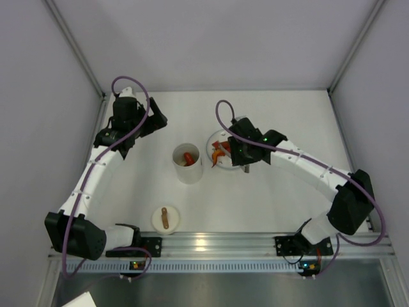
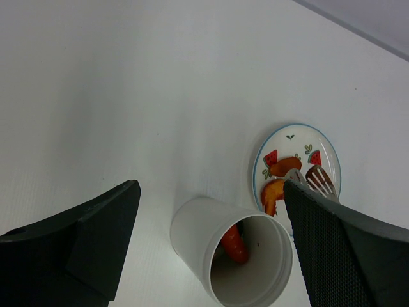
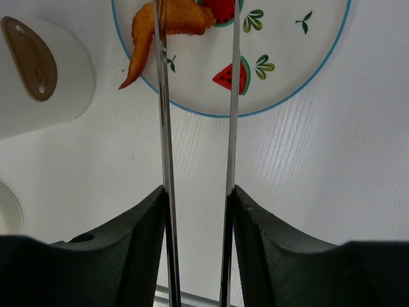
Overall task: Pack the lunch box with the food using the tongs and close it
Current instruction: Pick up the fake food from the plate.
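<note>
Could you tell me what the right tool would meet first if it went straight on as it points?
Probably the orange food piece on the plate: the tongs held in the right tool point straight at it, though depth is unclear.

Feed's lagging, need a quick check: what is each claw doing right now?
Left claw: open, empty.
Right claw: closed on the tongs.
</note>
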Motion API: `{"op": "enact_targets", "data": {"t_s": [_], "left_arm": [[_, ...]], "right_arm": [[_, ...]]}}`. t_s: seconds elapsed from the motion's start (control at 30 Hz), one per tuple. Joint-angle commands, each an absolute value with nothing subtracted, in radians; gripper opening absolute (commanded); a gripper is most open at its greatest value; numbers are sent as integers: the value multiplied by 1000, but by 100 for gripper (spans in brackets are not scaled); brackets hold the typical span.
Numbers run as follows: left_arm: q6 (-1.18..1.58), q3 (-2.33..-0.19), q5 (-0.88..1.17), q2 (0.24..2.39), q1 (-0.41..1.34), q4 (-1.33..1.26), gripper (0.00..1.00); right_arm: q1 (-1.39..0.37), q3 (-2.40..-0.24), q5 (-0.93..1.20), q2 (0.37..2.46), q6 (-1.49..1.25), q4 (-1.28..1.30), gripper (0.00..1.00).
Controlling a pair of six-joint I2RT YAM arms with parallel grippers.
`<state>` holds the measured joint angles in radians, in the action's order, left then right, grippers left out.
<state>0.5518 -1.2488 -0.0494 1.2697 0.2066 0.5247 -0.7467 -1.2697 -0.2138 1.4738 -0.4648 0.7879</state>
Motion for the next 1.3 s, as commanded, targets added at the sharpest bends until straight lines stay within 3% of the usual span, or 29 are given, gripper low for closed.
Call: {"op": "enact_targets", "data": {"t_s": [0.0,0.93,1.27], "left_arm": [[552,-1256,-55,1267,210,517,99],[554,-1258,-55,1267,210,515,99],[552,-1258,-57,1267,210,514,99]], "right_arm": [[-729,-1315,-196,1522,-474,696,43],[-695,-1486,-160,1710,-448,704,43],[-693,-1477,-198,1684,-448,736,40]]}}
